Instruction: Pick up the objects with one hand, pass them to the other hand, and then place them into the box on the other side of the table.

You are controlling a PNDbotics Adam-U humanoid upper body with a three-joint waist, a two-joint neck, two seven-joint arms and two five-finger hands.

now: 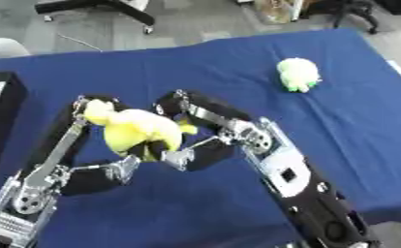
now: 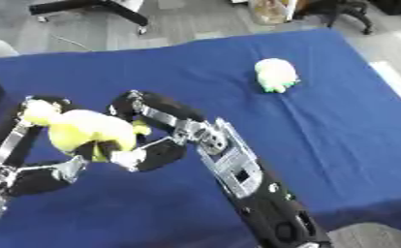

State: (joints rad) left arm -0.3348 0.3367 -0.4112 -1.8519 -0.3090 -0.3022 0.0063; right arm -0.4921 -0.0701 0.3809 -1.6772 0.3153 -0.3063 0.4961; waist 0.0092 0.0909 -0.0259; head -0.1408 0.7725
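From my seat, the box [image 1: 2, 121] is cut off at the counter's [image 1: 238, 72] left edge, its black wall and white inside showing. I count two soft toys. The yellow duck plush [image 1: 136, 128] sits between both robot hands above the counter, long axis slanting from head at upper left. Left robot hand [image 1: 111, 167] and right robot hand [image 1: 183, 155] both curl on it. A pale green plush [image 1: 298, 73] lies far right; I can't make out its facing.
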